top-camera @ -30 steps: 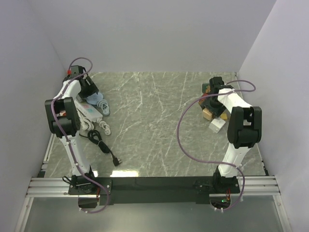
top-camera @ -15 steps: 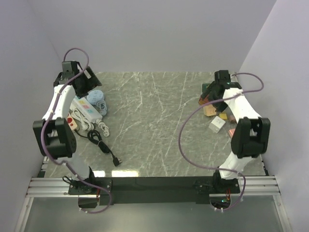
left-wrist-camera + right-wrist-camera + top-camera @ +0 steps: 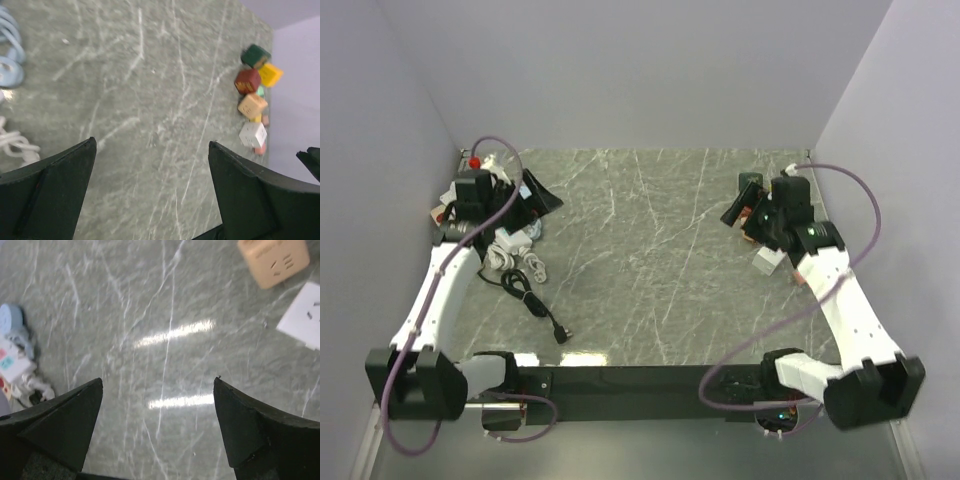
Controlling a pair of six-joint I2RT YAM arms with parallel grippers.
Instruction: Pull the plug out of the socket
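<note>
Both arms are up off the table (image 3: 650, 260) and neither is carrying anything. The left gripper (image 3: 538, 196) hangs over the far-left corner with its fingers spread wide, and its wrist view shows only bare marble between them. The right gripper (image 3: 740, 200) is the same over by the right edge: jaws apart, nothing between them.

Now the thing that matters. The power strip (image 3: 515, 238) lies along the left edge, partly hidden under the left arm, with a coil of white cord (image 3: 525, 265) just beside it. From there a black cord (image 3: 525, 290) trails toward the near edge and ends in a black plug (image 3: 560, 336). That plug lies flat on the marble on its own, well apart from the strip and touching no socket.

So by the look of it the pull is done: the plug is out and set down, and both grippers are clear of it. Whether anything else is plugged into the strip I cannot tell, since the arm covers part of it.

Near the right edge sits a cluster of coloured cubes (image 3: 252, 105), which play no part here. If that black plug is the one meant, what is left is only for the arms to park.
</note>
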